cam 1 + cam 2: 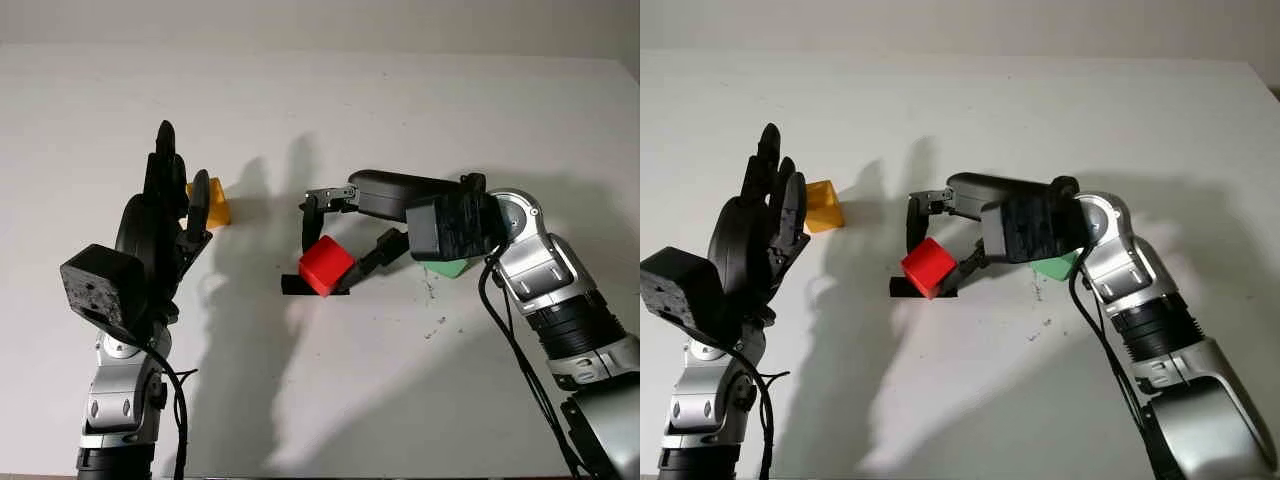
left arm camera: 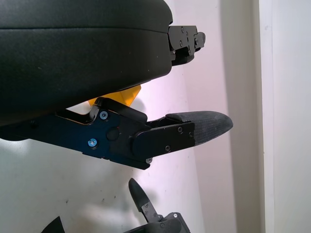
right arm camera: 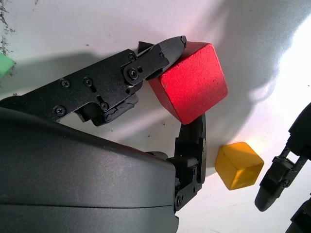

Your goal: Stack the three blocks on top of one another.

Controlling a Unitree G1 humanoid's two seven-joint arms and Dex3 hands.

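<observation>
The fingers (image 3: 165, 51) of the right hand (image 1: 340, 245) are closed on the red block (image 1: 326, 266), pressing it from opposite sides. The block is tilted, one corner pointing down, and appears lifted just clear of the white table (image 1: 400, 110); whether that corner touches the surface cannot be told. Taking the red block as the landmark: the right hand's black shell lies directly on its right-arm side, and the silver right forearm (image 1: 560, 290) runs from there toward the robot.

The green block (image 1: 445, 267) sits on the table beyond that shell, on the same side of the red block, mostly hidden by the wrist; only a small edge shows.

The orange block (image 1: 823, 206) rests on the table on the opposite side of the red block, well apart from it and slightly farther from the robot.

The left hand (image 1: 765, 215) is open and grasps nothing. It is held about level, fingers pointing away from the robot, just beside the orange block, on the side away from the red block, without touching it.
</observation>
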